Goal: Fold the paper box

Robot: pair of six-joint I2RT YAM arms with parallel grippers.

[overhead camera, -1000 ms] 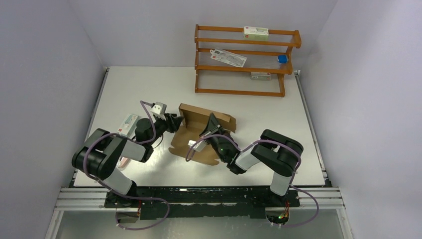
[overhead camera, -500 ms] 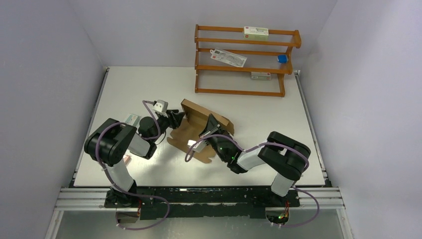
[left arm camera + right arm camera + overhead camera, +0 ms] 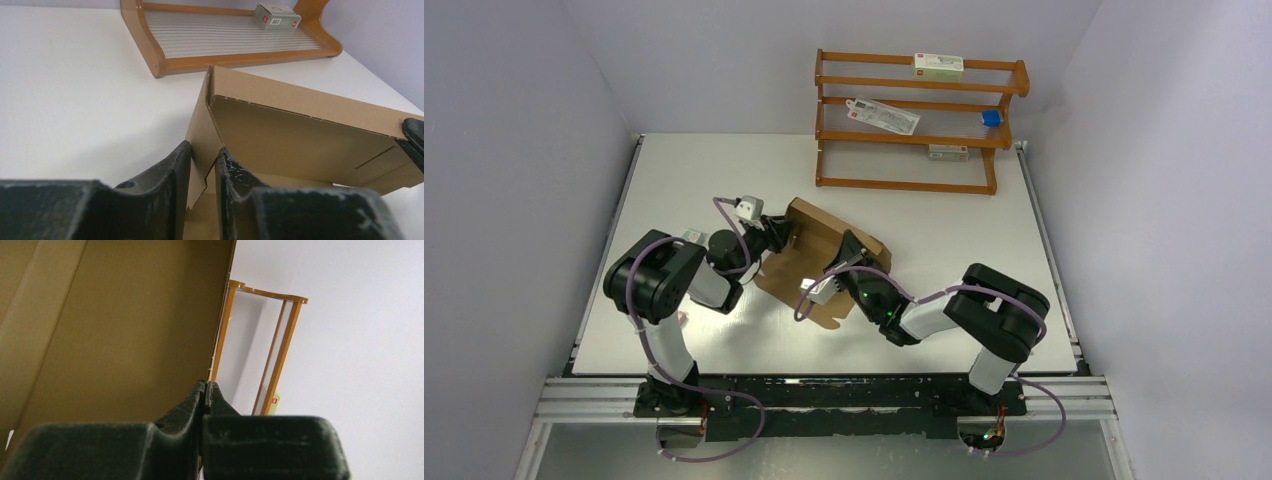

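The paper box [image 3: 819, 268] is brown corrugated cardboard, partly folded, lying mid-table with its far wall raised. My left gripper [image 3: 782, 236] is at the box's left corner. In the left wrist view its jaws [image 3: 202, 150] stand narrowly open, with the upright side flap [image 3: 200, 135] slanting between the fingers. My right gripper [image 3: 849, 250] is near the middle of the raised wall. In the right wrist view it is shut [image 3: 206, 384] on the wall's edge, and the brown box panel [image 3: 125, 325] fills the left side.
A wooden rack [image 3: 914, 125] stands at the back of the table with white cartons [image 3: 938, 66] and a small blue item [image 3: 991, 118] on its shelves. A white carton [image 3: 690, 236] lies on the table behind the left arm.
The box has turned and slid a little left. The left arm has swung in towards the corner flap, and its jaws have narrowed around it.
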